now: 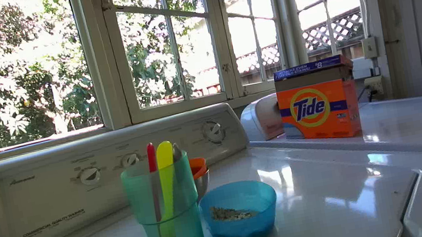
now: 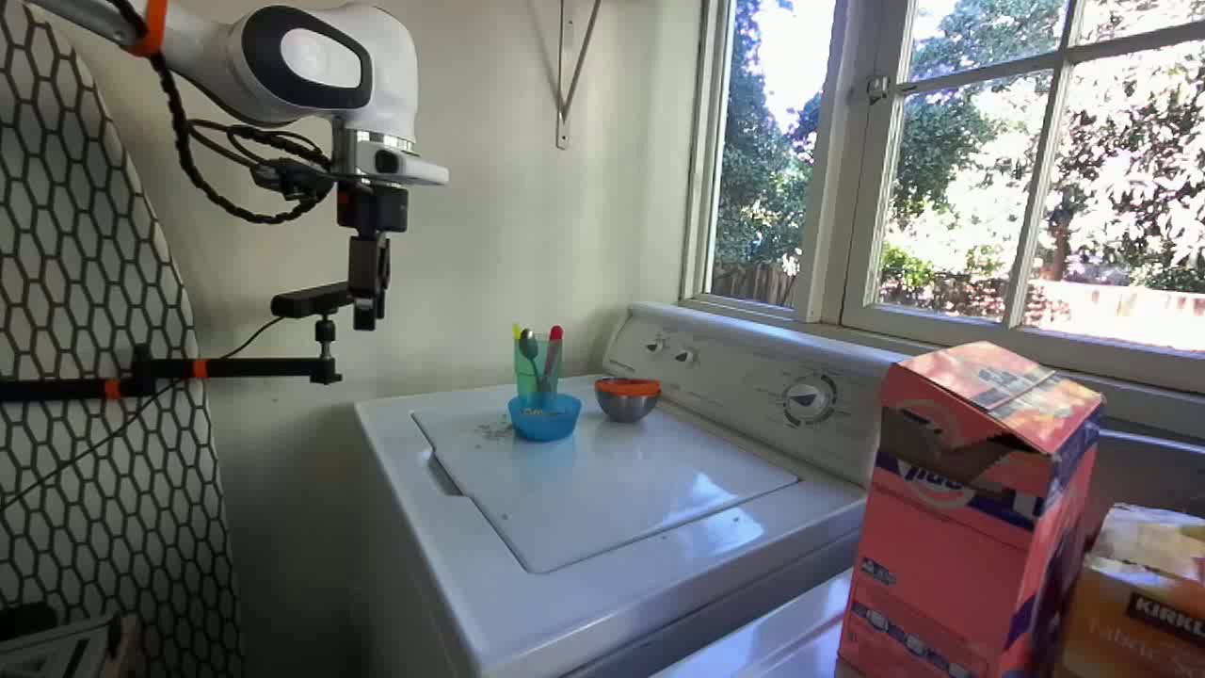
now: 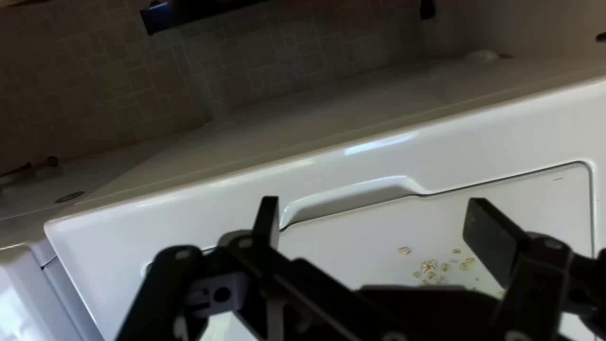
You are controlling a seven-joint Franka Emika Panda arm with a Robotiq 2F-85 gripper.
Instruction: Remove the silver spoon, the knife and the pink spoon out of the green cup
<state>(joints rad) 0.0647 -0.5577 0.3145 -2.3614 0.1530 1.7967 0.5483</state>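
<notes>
1. Gripper: fingers spread wide in the wrist view, nothing between them. In an exterior view it hangs high, left of the washer top's front corner, by the wall.
2. Flakes: loose on the washer top, inside the front edge; probably no hindrance.
3. Cup: upright, near the wall-side edge. All three in it, left to right: knife, silver spoon, pink spoon; upper ends above the rim.
4. Step, my judgement: approach, no pull made yet. Pink spoon stands apart at the top; suits a first pick. Descend from above, straddle one upper end, lift straight until the lower tip clears the rim. Dragging sideways would likely tip the cup.
5. Blue bowl: just beside the cup, contact cannot be told. Holds flakes. Keep fingers off its rim.
6. Steel bowl: near the edge along the control panel, toward the wall corner. Orange dish inside; contents hidden.
</notes>
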